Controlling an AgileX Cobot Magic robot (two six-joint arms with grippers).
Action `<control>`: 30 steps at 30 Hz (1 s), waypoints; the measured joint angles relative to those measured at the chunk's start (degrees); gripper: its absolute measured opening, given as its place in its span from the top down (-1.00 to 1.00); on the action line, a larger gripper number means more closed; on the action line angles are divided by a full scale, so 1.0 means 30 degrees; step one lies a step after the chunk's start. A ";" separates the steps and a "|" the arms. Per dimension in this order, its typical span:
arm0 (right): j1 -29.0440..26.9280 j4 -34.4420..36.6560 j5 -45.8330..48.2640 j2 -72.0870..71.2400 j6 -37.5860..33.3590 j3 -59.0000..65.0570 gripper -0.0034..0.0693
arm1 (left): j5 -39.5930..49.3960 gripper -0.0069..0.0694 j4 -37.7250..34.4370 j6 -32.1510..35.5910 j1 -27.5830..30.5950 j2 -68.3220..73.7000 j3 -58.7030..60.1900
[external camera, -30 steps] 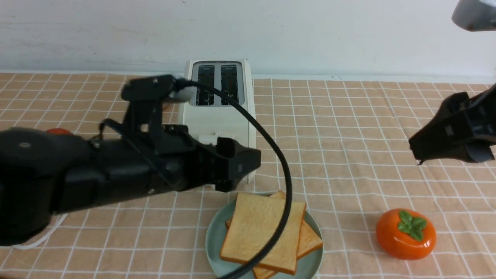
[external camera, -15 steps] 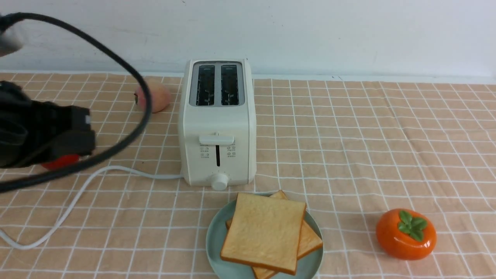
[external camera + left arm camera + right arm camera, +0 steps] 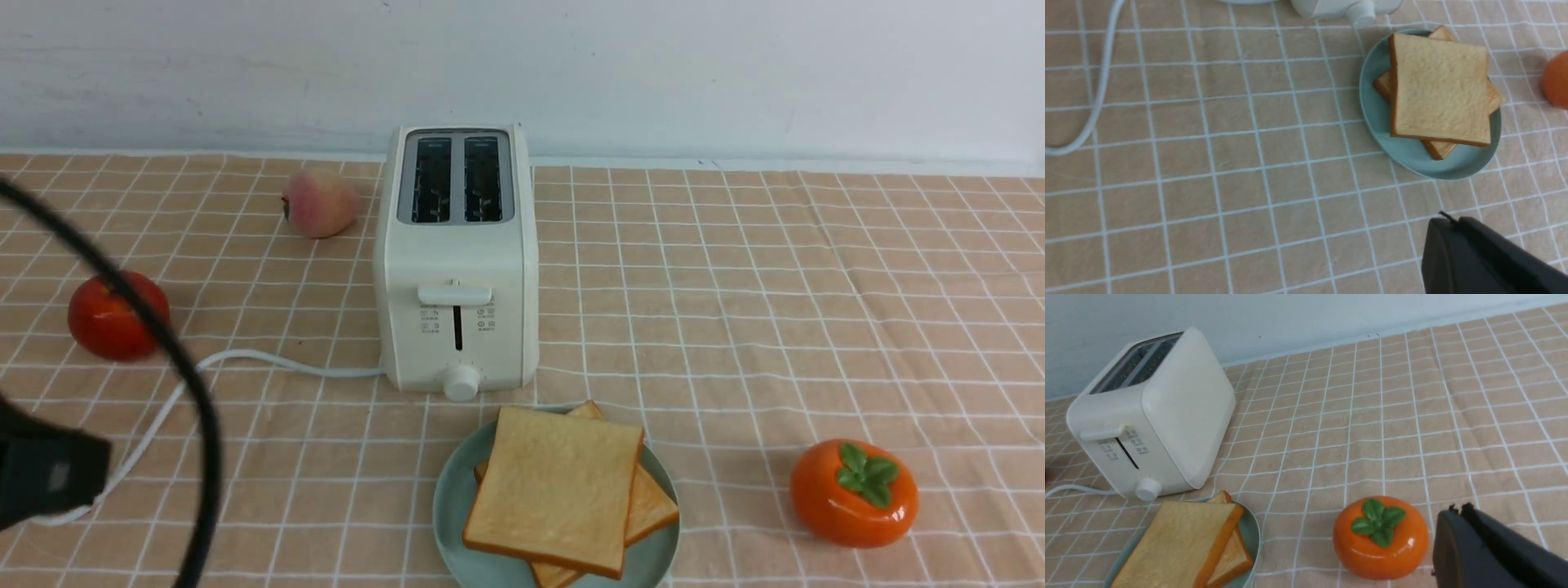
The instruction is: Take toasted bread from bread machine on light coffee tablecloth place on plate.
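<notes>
Two toasted bread slices point(image 3: 555, 482) lie stacked on the mint-blue plate point(image 3: 451, 500), just in front of the bread machine point(image 3: 457, 253). Both of its slots are empty. All stand on the light coffee tablecloth point(image 3: 735, 286). My left gripper point(image 3: 49, 482) is high at the front left edge, far from the plate. In the left wrist view it point(image 3: 1447, 220) is shut and empty, with the toast point(image 3: 1439, 87) and the plate point(image 3: 1372, 81) beyond it. My right gripper point(image 3: 1457, 508) is out of the front view. It is shut and empty beside the orange persimmon point(image 3: 1381, 537).
An orange persimmon point(image 3: 854, 492) sits right of the plate. A red fruit point(image 3: 110, 314) and a peach point(image 3: 320, 202) lie left of the toaster. The toaster's white cord point(image 3: 245, 363) runs left across the cloth. My arm's black cable point(image 3: 192, 392) loops at the left. A white wall stands behind.
My left arm has pulled back from over the plate and toaster to the front left edge. My right gripper has left the front view. The toast and plate have not moved.
</notes>
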 joint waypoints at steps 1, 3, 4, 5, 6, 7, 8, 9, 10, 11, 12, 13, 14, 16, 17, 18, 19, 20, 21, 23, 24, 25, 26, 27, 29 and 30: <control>0.0000 -0.0341 -0.0037 -0.0593 0.0274 0.0497 0.92 | -0.0042 0.86 0.0295 -0.0524 0.0000 -0.0935 0.0518; 0.0000 -0.1034 -0.0038 -0.1541 0.0586 0.1138 0.90 | -0.0170 0.86 0.0522 -0.1774 0.0000 -0.2617 0.1456; 0.0000 -0.1117 -0.0038 -0.1541 0.0586 0.1189 0.90 | -0.0211 0.86 0.0522 -0.1774 0.0000 -0.2789 0.1557; 0.0000 -0.1635 0.0066 -0.2039 0.0738 0.1445 0.90 | -0.0254 0.86 0.0593 -0.2800 0.0000 -0.4079 0.2294; 0.0000 -0.2036 0.0100 -0.2254 0.0768 0.1492 0.89 | -0.0270 0.86 0.0618 -0.3387 0.0000 -0.4650 0.2603; 0.0000 -0.2514 0.0100 -0.2392 0.0783 0.1515 0.89 | -0.0246 0.86 0.0634 -0.3974 0.0000 -0.5428 0.2986; 0.0000 -0.2905 0.0100 -0.2489 0.0783 0.1528 0.88 | -0.0156 0.86 0.0634 -0.4570 0.0000 -0.5998 0.3226; 0.0000 -0.2905 0.0100 -0.2493 0.0783 0.1528 0.88 | -0.0136 0.86 0.0634 -0.4812 0.0000 -0.6106 0.3264; 0.0000 -0.3258 0.0100 -0.2558 0.0783 0.1537 0.87 | 0.0071 0.86 0.0614 -0.5512 0.0000 -0.6695 0.3462; 0.0000 -0.3369 0.0100 -0.2574 0.0783 0.1552 0.87 | 0.0268 0.86 0.0614 -0.6062 0.0000 -0.7099 0.3528; 0.0000 -0.3462 0.0100 -0.2600 0.0783 0.1552 0.87 | 0.0494 0.86 0.0592 -0.6747 0.0000 -0.7550 0.3577; 0.0000 -0.3477 0.0100 -0.2605 0.0783 0.1552 0.86 | 0.0615 0.86 0.0592 -0.7047 0.0000 -0.7750 0.3600; 0.0000 -0.3477 0.0100 -0.2605 0.0783 0.1552 0.86 | 0.0769 0.86 0.0592 -0.7289 0.0000 -0.7913 0.3600; 0.0000 -0.3501 0.0100 -0.2605 0.0783 0.1552 0.85 | 0.0954 0.86 0.0592 -0.7491 0.0000 -0.8035 0.3600; 0.0000 -0.3500 0.0100 -0.2605 0.0783 0.1552 0.85 | 0.0975 0.86 0.0592 -0.7491 0.0000 -0.8055 0.3600; 0.0000 -0.3539 0.0100 -0.2605 0.0783 0.1572 0.85 | 0.1046 0.86 0.0592 -0.7557 0.0000 -0.8055 0.3600; 0.0000 -0.3537 0.0100 -0.2605 0.0783 0.1572 0.84 | 0.1051 0.86 0.0592 -0.7576 0.0000 -0.8055 0.3600; 0.0000 -0.3537 0.0100 -0.2605 0.0783 0.1588 0.84 | 0.1095 0.86 0.0629 -0.7595 0.0000 -0.8055 0.3613; 0.0000 -0.3537 0.0100 -0.2605 0.0783 0.1588 0.83 | 0.1119 0.86 0.0645 -0.7620 0.0000 -0.8055 0.3613; 0.0000 -0.3537 0.0100 -0.2621 0.0783 0.1588 0.82 | 0.1148 0.86 0.0634 -0.7620 0.0000 -0.8055 0.3613; 0.0000 -0.3537 0.0100 -0.2621 0.0783 0.1588 0.82 | 0.1193 0.86 0.0634 -0.7620 0.0000 -0.8055 0.3613; 0.0000 -0.3537 0.0100 -0.2621 0.0783 0.1588 0.82 | 0.1225 0.86 0.0634 -0.7620 0.0000 -0.8055 0.3613; 0.0000 -0.3537 0.0100 -0.2621 0.0783 0.1588 0.82 | 0.1240 0.86 0.0634 -0.7635 0.0000 -0.8055 0.3613; 0.0000 -0.3537 0.0100 -0.2621 0.0783 0.1588 0.82 | 0.1240 0.86 0.0634 -0.7635 0.0000 -0.8055 0.3613; 0.0000 -0.3537 0.0100 -0.2621 0.0783 0.1588 0.82 | 0.1240 0.86 0.0634 -0.7635 0.0000 -0.8055 0.3613; 0.0000 -0.3537 0.0100 -0.2621 0.0783 0.1588 0.82 | 0.1240 0.86 0.0634 -0.7635 0.0000 -0.8055 0.3613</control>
